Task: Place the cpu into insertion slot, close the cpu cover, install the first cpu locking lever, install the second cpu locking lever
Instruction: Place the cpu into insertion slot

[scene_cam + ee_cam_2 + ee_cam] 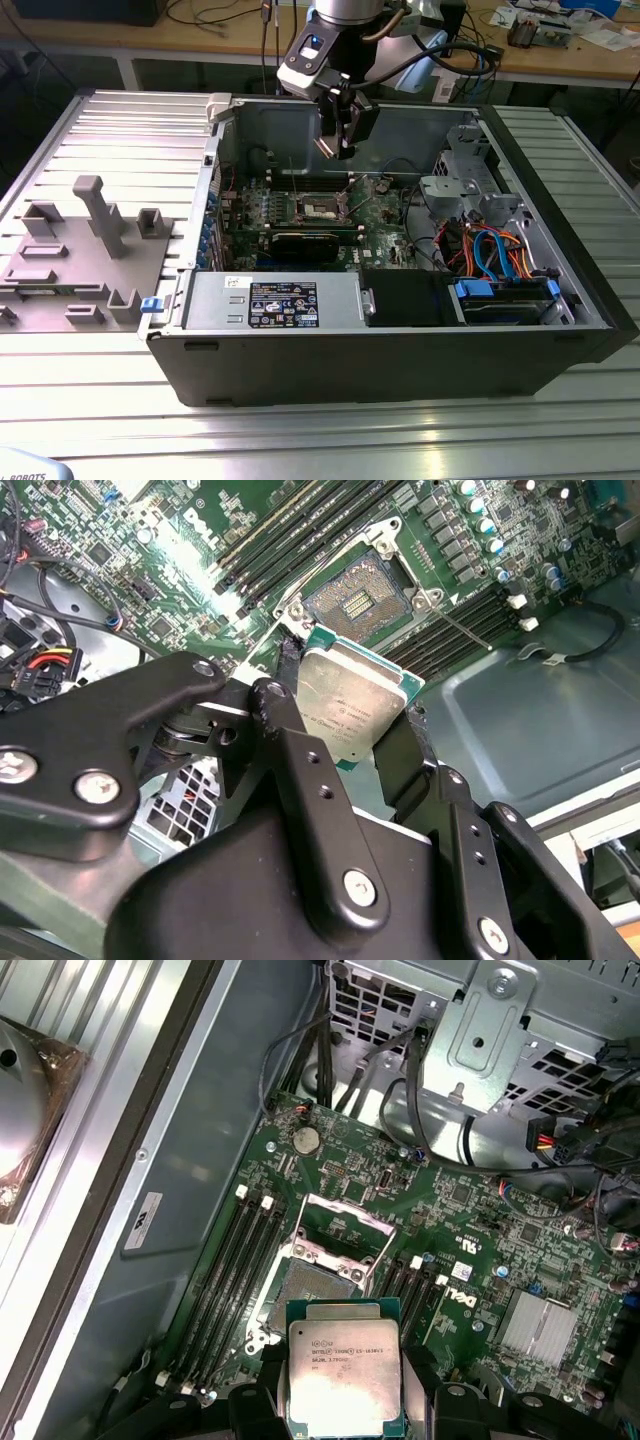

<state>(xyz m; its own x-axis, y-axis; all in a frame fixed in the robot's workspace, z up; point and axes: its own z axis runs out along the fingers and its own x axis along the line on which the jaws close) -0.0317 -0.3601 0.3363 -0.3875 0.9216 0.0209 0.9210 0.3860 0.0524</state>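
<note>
Firmly in the pincer (345, 720), the cpu (343, 1375): silver-topped; green-edged.

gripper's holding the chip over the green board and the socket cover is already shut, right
Not quite: the cover is open, folded back off the socket, as the first wrist view shows. The gripper does hold the chip over the green board.

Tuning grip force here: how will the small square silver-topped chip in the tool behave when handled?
Probably stiff: the small square silver-topped chip looks flat and unbent in the tool. Likely slippery: its metal top looks smooth, and only thin edges are pinched. Its thin green rim may chip.
</note>
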